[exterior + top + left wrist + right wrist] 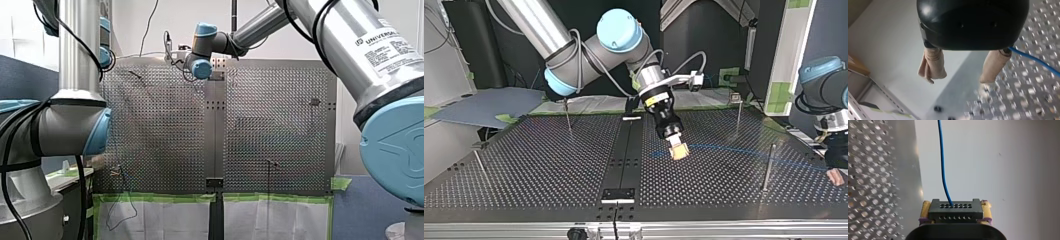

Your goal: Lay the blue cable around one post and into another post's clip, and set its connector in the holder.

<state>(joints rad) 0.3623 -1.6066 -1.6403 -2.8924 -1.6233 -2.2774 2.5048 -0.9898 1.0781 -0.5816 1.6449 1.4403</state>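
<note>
In the right wrist view my right gripper (pixel 955 213) is shut on a black connector (pixel 955 210), held between its yellow pads. The blue cable (pixel 942 165) leaves the connector's face and runs straight ahead. In the top view this gripper (pixel 678 150) hangs tilted just above the table's middle. From there the thin blue cable (pixel 744 150) stretches low over the plate to my left gripper (pixel 836 175) at the right edge. In the left wrist view my left gripper (pixel 960 75) stands open with nothing between its beige pads (pixel 933 66). The cable (pixel 1038 61) passes outside one finger.
Thin metal posts stand on the perforated table (pixel 549 165): one at the back left (pixel 568 115), one at the back right (pixel 739 112), one at the near right (pixel 768 167), one at the far left (pixel 480 165). A black bracket (pixel 618 195) sits on the centre strip near the front edge.
</note>
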